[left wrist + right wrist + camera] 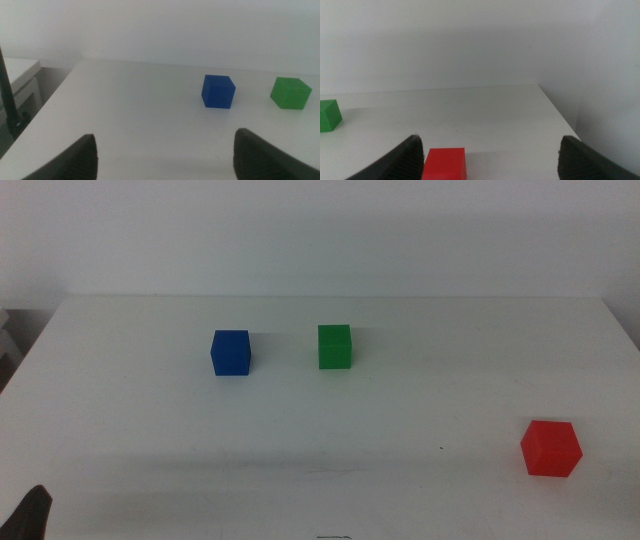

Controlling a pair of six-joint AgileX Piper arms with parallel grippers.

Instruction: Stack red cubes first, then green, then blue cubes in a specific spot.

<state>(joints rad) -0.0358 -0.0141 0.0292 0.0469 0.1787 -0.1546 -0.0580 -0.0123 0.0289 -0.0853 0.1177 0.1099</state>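
Three cubes sit apart on the white tabletop [400,430], none stacked. Take the green cube [335,347] as the landmark: the blue cube [231,353] sits near it on its left, level with it, not touching. The red cube [550,448] lies well apart, to green's right and nearer the camera. The left pincer [165,150] hangs well above the table at the near left corner, jaws spread wide, empty, facing blue and green. The right pincer [490,155] is wide too, empty, with red just ahead by one jaw.
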